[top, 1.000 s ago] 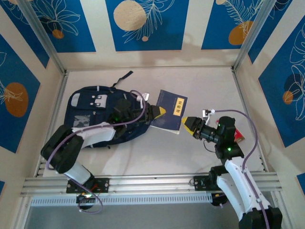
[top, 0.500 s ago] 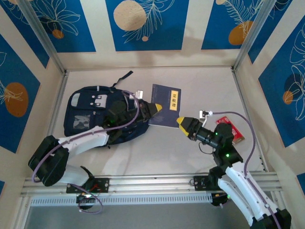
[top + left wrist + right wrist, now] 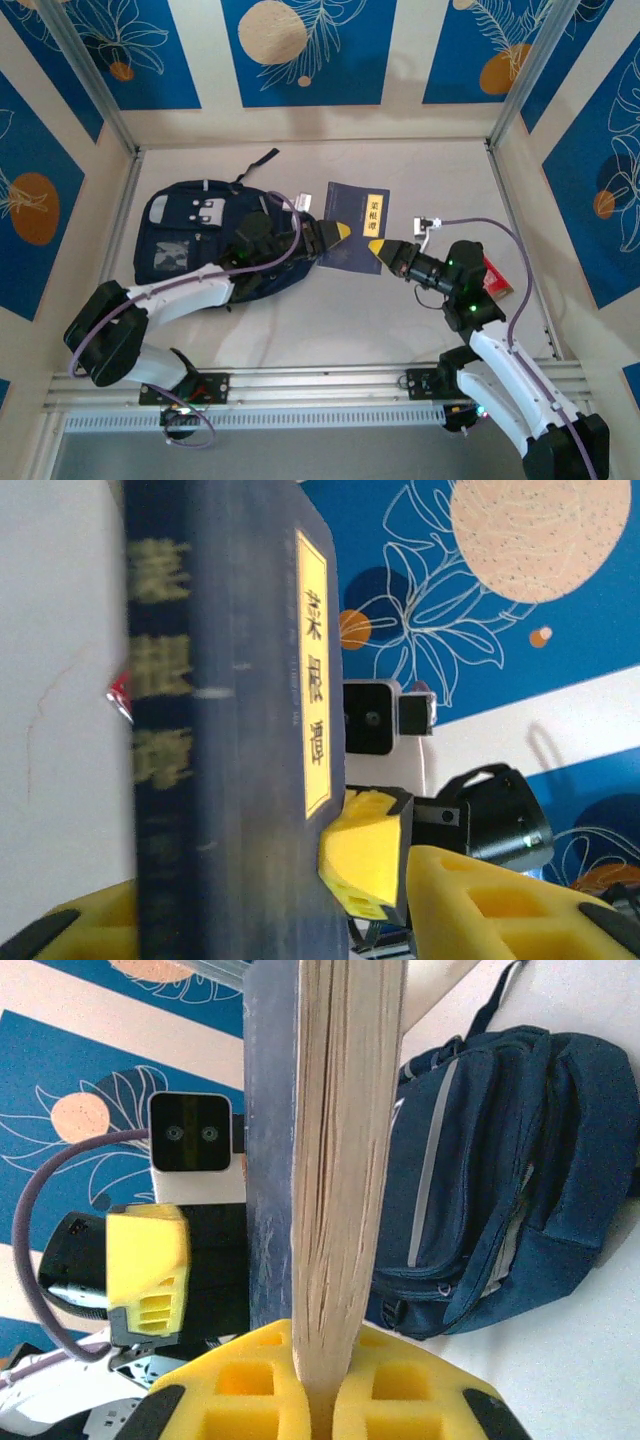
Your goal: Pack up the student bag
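As the right gripper (image 3: 383,252) clamps the book (image 3: 352,238) by its page edge, we note the student bag (image 3: 190,245) alongside
Left gripper (image 3: 340,232): fingers (image 3: 500,910) parted, straddling the spine

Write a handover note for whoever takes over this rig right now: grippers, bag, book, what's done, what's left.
Left gripper: open, jaws astride the spine edge of the blue book.
Right gripper: shut on the book's page edge.
Student bag: lying on the table, left of the book; the book is outside it.
Done: nothing visibly packed.
Left: get the book into the bag; I cannot tell whether the bag is unzipped.
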`<action>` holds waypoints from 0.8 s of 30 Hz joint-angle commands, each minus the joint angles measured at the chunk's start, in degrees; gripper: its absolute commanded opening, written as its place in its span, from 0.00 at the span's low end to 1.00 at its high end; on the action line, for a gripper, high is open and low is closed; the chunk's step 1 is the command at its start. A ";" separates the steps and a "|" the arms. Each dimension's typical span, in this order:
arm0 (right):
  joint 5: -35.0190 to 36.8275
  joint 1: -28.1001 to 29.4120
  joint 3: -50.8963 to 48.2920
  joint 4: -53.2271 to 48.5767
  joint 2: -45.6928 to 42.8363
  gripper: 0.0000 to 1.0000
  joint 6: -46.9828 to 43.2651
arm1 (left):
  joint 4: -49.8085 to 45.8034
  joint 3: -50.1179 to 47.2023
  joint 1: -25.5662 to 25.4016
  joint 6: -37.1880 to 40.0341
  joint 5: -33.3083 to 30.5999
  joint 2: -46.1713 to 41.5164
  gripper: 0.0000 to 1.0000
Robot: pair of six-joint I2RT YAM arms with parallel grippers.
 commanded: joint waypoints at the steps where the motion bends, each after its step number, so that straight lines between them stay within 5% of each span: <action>1: -5.17 -2.00 3.12 -4.62 -1.67 0.00 -4.71 | -1.23 3.98 -0.15 3.88 7.55 -2.00 0.55; 17: -21.75 -5.09 4.77 -10.44 -0.53 0.00 -8.95 | -6.29 3.12 6.28 9.21 21.14 -3.01 0.54; 19: -23.17 -4.98 5.30 -10.73 0.52 0.00 -9.20 | -4.12 2.64 6.20 8.38 21.67 -2.19 0.46; 24: -20.72 -5.36 6.00 -13.13 -0.58 0.00 -10.22 | -0.24 1.45 6.27 7.05 21.36 -1.80 0.00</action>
